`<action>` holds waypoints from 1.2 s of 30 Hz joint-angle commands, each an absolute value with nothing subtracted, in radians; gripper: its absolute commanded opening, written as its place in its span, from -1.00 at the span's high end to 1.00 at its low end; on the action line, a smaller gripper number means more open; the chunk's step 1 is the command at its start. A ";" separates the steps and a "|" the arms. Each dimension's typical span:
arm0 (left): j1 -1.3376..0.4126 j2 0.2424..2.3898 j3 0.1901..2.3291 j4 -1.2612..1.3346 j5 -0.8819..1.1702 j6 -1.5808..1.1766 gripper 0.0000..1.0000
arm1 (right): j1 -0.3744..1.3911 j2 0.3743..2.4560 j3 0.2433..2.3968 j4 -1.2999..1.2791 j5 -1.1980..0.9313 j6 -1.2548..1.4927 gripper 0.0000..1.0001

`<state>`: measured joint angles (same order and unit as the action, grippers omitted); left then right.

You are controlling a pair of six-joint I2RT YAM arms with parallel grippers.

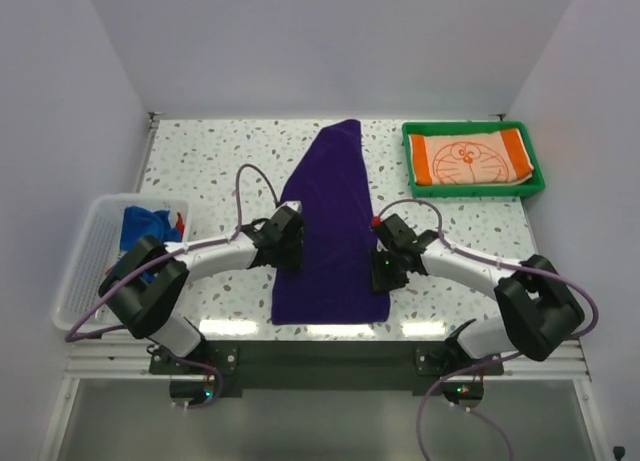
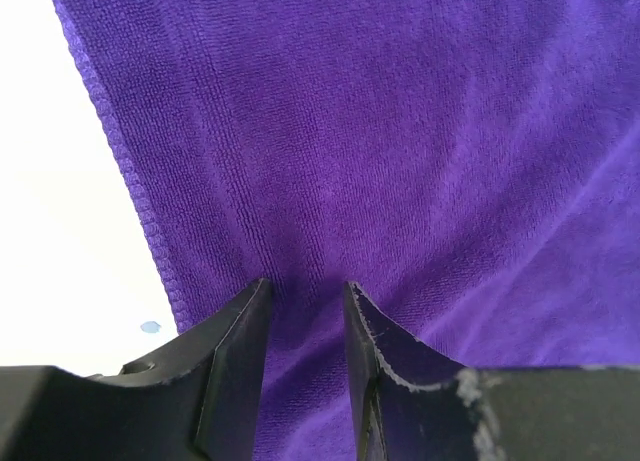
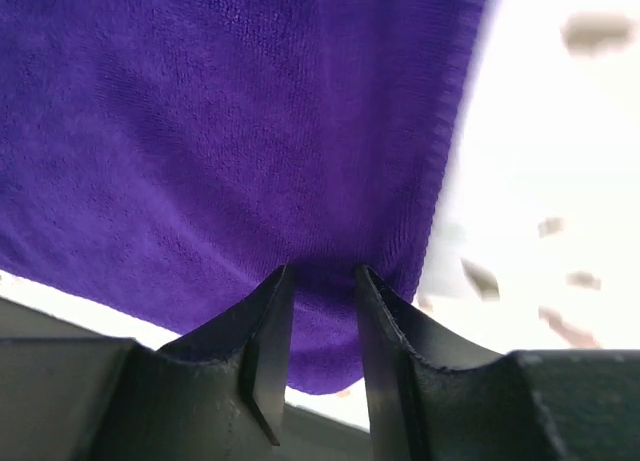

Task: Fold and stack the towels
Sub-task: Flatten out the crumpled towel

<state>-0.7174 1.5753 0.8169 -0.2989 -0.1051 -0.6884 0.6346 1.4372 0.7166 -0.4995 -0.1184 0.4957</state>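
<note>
A dark purple towel lies lengthwise in the middle of the table, wide at the near end and narrowing to a point at the far end. My left gripper is at its left edge, and its jaws stand part open over the purple cloth. My right gripper is at the right edge near the front corner, and its jaws are part open over the cloth too. An orange-and-white cat-face towel lies folded in the tray. A bright blue towel sits in the basket.
The green tray stands at the back right. The white mesh basket stands at the left edge, with a bit of red cloth beside the blue towel. The table's front edge runs just below the purple towel.
</note>
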 commanded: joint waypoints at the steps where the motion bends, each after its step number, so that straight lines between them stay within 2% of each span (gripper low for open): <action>1: -0.768 1.565 0.726 -0.359 -0.069 -0.756 0.19 | 0.635 1.365 0.623 -0.660 -0.080 0.583 0.27; 6: -0.853 1.491 0.666 -0.425 -0.074 -0.821 0.13 | 0.637 1.215 0.572 -0.724 -0.121 0.629 0.17; 11: -0.897 1.379 0.715 -0.489 -0.083 -0.830 -0.11 | 0.635 1.131 0.688 -0.792 -0.092 0.588 0.14; 15: -0.882 1.304 0.830 -0.523 -0.181 -0.795 -0.20 | 0.637 1.204 0.845 -0.755 -0.006 0.486 0.14; 18: -0.783 1.298 0.914 -0.520 -0.206 -0.714 -0.23 | 0.632 1.325 0.980 -0.710 0.058 0.404 0.10; 20: -0.672 1.318 0.951 -0.457 -0.186 -0.628 -0.29 | 0.621 1.396 1.057 -0.654 0.084 0.356 0.00; 25: -0.540 1.513 1.098 -0.356 -0.178 -0.496 -0.34 | 0.592 1.572 1.137 -0.520 0.058 0.330 -0.07; 28: -0.508 1.645 1.216 -0.318 -0.155 -0.437 -0.35 | 0.574 1.620 1.141 -0.488 0.038 0.324 -0.24; 32: -0.480 1.787 1.363 -0.269 -0.127 -0.373 -0.35 | 0.554 1.620 1.100 -0.453 0.028 0.319 -0.40; 36: -0.456 1.929 1.465 -0.226 -0.104 -0.339 -0.32 | 0.546 1.591 1.013 -0.407 0.011 0.327 -0.41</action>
<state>-0.4793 1.8606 1.3693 -0.3161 -0.1326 -0.4145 0.5526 1.6386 1.0683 -0.4721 0.0311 0.3386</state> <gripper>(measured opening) 0.665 0.703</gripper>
